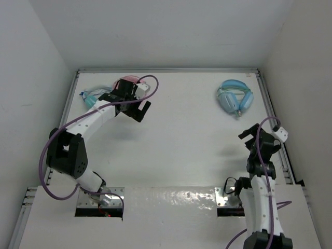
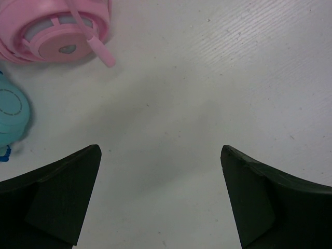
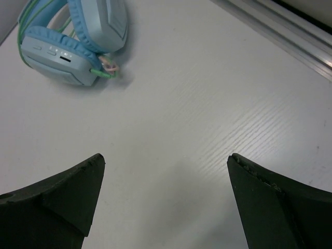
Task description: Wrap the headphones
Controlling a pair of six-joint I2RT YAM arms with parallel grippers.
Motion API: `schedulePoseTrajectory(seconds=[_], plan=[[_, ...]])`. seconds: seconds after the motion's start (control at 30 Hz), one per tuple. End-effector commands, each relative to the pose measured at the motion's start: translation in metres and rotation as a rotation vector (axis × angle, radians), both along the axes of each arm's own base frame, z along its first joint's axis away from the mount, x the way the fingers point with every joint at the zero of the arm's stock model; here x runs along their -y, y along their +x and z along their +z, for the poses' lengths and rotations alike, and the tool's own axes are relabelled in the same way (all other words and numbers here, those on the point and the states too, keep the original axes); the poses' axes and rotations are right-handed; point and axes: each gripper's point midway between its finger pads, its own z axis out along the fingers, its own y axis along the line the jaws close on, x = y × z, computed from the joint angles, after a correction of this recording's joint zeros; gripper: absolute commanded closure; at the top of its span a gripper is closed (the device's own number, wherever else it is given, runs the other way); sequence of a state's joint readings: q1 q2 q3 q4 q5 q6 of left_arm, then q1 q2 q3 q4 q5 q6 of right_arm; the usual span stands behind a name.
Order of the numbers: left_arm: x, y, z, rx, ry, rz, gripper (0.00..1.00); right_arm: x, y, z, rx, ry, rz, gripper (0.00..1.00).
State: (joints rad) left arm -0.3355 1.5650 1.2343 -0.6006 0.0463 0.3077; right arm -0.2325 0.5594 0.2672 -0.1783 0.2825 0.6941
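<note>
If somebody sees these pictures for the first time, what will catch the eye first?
The light blue over-ear headphones with a thin green cable lie alone at the far right of the white table, ahead of the open right gripper. At the far left, pink plastic headphones and teal headphones sit close together, and the open left gripper hovers just beside them.
</note>
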Motion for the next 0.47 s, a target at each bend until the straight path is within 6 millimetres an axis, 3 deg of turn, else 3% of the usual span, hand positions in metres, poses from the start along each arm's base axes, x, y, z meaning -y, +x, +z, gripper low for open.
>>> schedulePoseTrajectory(seconds=[0.0,0.17,0.3,0.43], plan=[[0.004,0.013,0.029,0.111,-0.083,0.018,0.03,0.0,-0.025,-0.008,-0.07,-0.018,-0.017,0.01],[0.009,0.009,0.023,0.082,-0.115,-0.009,0.03,-0.004,-0.016,0.013,0.101,-0.043,0.014,0.01],[0.01,0.007,0.02,0.071,-0.115,-0.016,0.03,-0.008,-0.009,0.014,0.134,-0.016,0.024,0.01],[0.012,0.007,0.019,0.066,-0.121,-0.023,0.03,-0.013,-0.001,0.002,0.125,0.096,-0.002,0.01]])
